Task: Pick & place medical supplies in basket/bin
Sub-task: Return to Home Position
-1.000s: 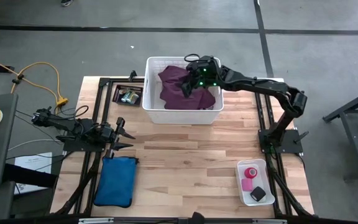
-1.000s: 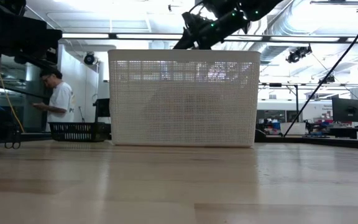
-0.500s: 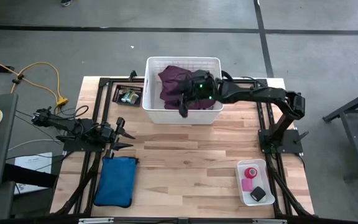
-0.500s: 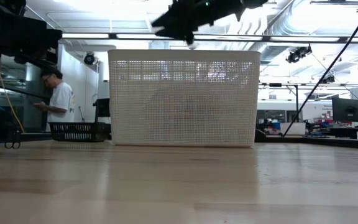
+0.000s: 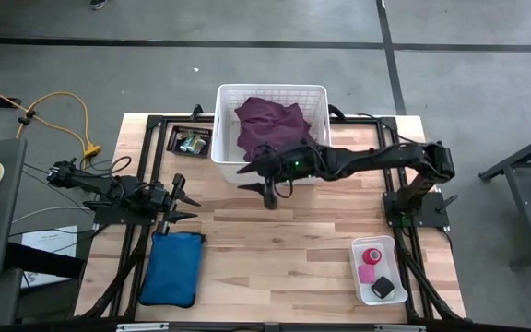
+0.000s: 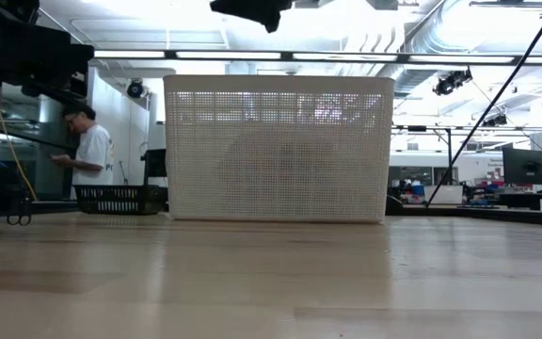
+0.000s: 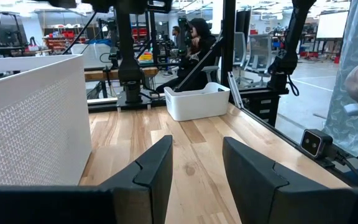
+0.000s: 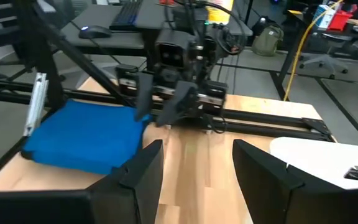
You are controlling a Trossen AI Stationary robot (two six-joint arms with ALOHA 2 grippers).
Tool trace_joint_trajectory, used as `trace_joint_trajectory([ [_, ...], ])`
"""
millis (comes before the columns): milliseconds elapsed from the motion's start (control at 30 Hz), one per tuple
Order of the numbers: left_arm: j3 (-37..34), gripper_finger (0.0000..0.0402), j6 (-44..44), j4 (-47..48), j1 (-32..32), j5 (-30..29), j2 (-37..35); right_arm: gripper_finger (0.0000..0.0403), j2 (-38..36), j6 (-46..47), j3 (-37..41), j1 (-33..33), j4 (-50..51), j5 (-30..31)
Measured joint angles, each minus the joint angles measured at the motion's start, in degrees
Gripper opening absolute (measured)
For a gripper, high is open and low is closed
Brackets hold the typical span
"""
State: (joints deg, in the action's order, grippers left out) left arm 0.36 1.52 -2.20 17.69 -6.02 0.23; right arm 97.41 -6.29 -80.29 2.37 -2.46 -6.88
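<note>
Purple cloth (image 5: 270,120) lies in the white basket (image 5: 225,92), job seemingly done; right gripper (image 5: 247,178) just beside it and left gripper (image 5: 184,198) farther off both gape empty.

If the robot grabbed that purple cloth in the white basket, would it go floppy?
Probably floppy: the crumpled purple cloth lies in soft folds in the white mesh basket, so it would likely droop from a grip. It is probably light and should not roll. The right gripper hangs open by the basket's front rim.
</note>
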Motion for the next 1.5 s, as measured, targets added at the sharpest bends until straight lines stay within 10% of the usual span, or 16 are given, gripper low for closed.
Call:
trace_joint_trajectory([
  [900,0.0,0.0135,0.0,0.0,0.0,0.0,0.0,0.0181,0.0,2.2,0.0,-1.0,-0.4,0.5],
  [1500,0.0,0.0135,0.0,0.0,0.0,0.0,0.0,0.0181,-1.3,2.6,0.1,6.2,6.9,-13.1],
])
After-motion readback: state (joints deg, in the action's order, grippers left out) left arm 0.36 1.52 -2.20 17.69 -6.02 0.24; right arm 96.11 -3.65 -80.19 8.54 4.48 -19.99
